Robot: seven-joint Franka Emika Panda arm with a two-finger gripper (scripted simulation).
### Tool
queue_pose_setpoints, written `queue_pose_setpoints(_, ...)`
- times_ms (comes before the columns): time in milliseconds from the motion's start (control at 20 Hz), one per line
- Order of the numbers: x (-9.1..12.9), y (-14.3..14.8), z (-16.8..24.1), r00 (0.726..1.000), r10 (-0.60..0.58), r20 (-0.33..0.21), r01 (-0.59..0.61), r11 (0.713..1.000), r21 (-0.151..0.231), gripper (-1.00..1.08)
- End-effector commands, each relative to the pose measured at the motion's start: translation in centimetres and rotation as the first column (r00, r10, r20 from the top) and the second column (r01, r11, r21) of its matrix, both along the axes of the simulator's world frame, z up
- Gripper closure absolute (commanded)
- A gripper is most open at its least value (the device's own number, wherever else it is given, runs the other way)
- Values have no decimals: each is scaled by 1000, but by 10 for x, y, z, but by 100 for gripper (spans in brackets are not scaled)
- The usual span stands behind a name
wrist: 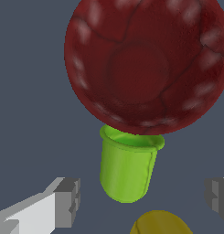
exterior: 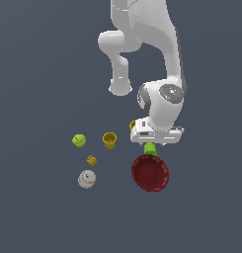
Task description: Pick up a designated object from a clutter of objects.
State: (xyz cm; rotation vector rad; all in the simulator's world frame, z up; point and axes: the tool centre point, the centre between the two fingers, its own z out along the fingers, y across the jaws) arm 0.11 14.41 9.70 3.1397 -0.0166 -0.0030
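The designated object, a bright green cup point(wrist: 128, 167), sits right beside the dark red bowl point(wrist: 141, 64). Its flared rim points towards the bowl, whose edge covers part of that rim in the wrist view. My gripper point(wrist: 141, 196) is open above the cup's closed end. One grey fingertip point(wrist: 67, 201) stands on each side, well apart from the cup. In the exterior view most of the green cup point(exterior: 150, 148) shows between the hand and the bowl point(exterior: 150, 173).
One yellow cup point(exterior: 109, 140) stands towards the exterior view's left, and another point(exterior: 133, 124) peeks out behind the hand, also seen as yellow cup point(wrist: 159, 223). Further left lie a tennis ball point(exterior: 79, 141), a small yellow-orange block point(exterior: 92, 160) and a white baseball point(exterior: 87, 179).
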Motion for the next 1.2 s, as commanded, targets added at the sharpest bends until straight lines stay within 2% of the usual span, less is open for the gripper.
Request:
queue_pose_setpoints(0, -1, 3, -4, 1000, 0, 2, 0, 1000, 1, -92)
queue_pose_setpoints(300, -1, 3, -8, 1000, 1, 0, -1, 1000, 1, -92)
queue_pose_setpoints(750, -2, 3, -47, 1000, 0, 2, 0, 1000, 2, -92)
queue_pose_setpoints(1000, -1, 4, -54, 1000, 0, 2, 0, 1000, 2, -92)
queue_pose_setpoints(1050, -1, 4, -54, 1000, 0, 2, 0, 1000, 2, 108)
queue_pose_setpoints(1150, -1, 4, -54, 1000, 0, 2, 0, 1000, 2, 108)
